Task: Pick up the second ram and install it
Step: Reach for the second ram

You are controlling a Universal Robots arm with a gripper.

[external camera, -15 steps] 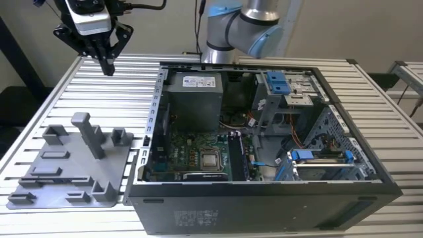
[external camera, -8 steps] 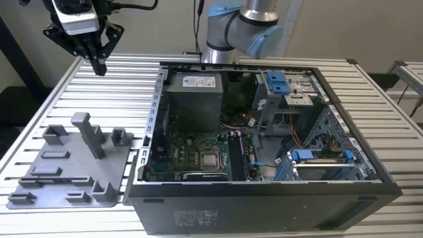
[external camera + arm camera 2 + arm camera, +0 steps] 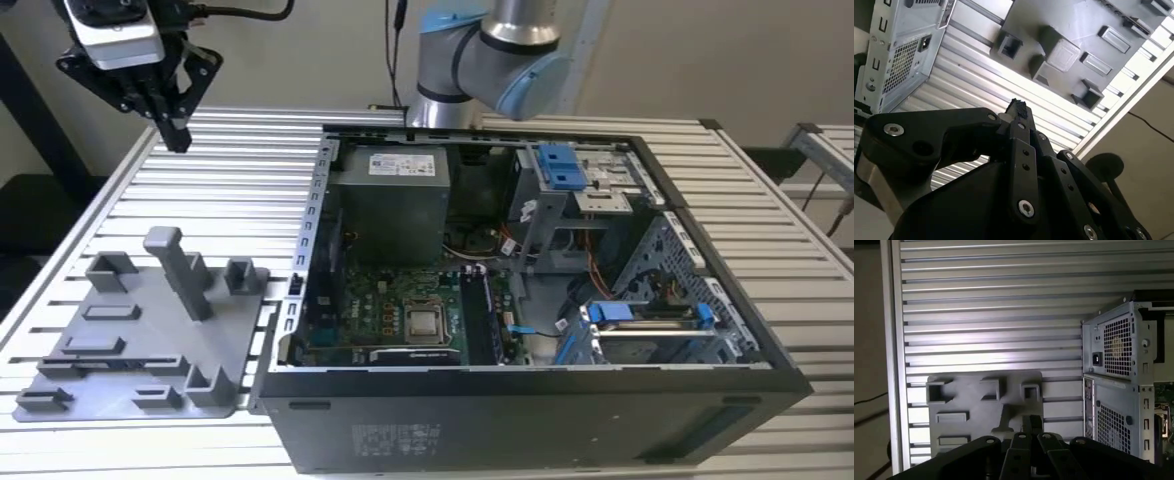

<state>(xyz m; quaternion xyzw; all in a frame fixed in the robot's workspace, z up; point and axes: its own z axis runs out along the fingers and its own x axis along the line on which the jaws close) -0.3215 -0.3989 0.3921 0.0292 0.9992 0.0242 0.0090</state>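
My gripper (image 3: 175, 135) hangs high over the far left of the slatted table, its fingers pressed together with nothing between them. In the second wrist view the gripper (image 3: 1017, 107) narrows to a single tip above the grey holder plate (image 3: 1074, 35). In the first wrist view the gripper (image 3: 1032, 426) sits over the same plate (image 3: 969, 405). In the exterior view the plate (image 3: 134, 345) lies well below and nearer than the gripper. I cannot tell the second ram apart from the long dark strips (image 3: 478, 318) beside the processor in the open computer case (image 3: 534, 380).
The case fills the middle and right of the table, with a grey power supply (image 3: 390, 200) at its back and blue drive brackets (image 3: 561, 168). The arm's base (image 3: 487, 60) stands behind the case. An upright post (image 3: 180, 270) rises from the holder plate.
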